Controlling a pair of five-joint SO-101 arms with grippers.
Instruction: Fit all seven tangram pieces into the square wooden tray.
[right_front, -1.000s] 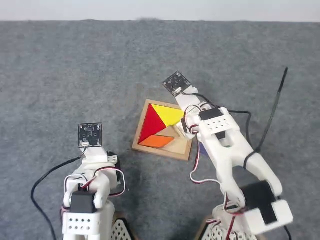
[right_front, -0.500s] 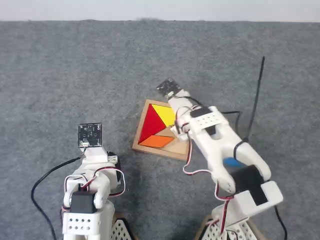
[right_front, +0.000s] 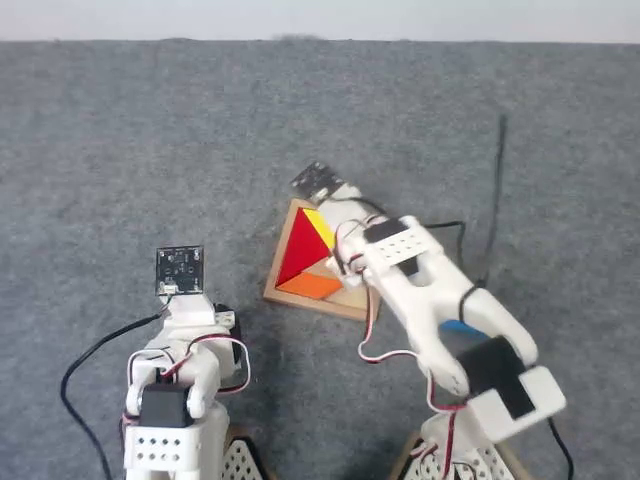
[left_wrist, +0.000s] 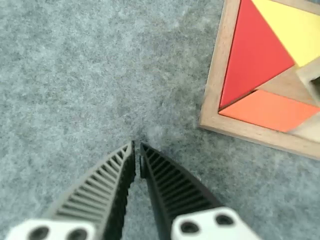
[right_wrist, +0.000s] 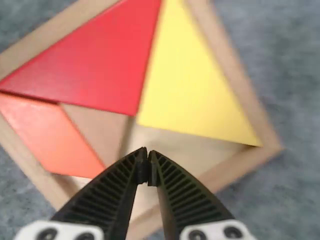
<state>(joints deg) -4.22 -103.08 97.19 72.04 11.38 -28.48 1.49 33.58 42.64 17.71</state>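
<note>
The square wooden tray (right_front: 312, 303) lies on grey felt cloth (right_front: 150, 130), which is open along the tray's left and far edges. The right arm crosses its right side. Inside the tray, a red triangle piece (right_front: 296, 250), a yellow triangle piece (right_front: 320, 225) and an orange parallelogram piece (right_front: 310, 285) leave bare wood towards the right. The right gripper (right_wrist: 147, 165), fingers pressed together and empty, hangs over that bare wood. The left gripper (left_wrist: 137, 148), likewise closed on nothing, sits over cloth off the tray's near-left corner. A blue piece (right_front: 461, 327) lies to the tray's right.
</note>
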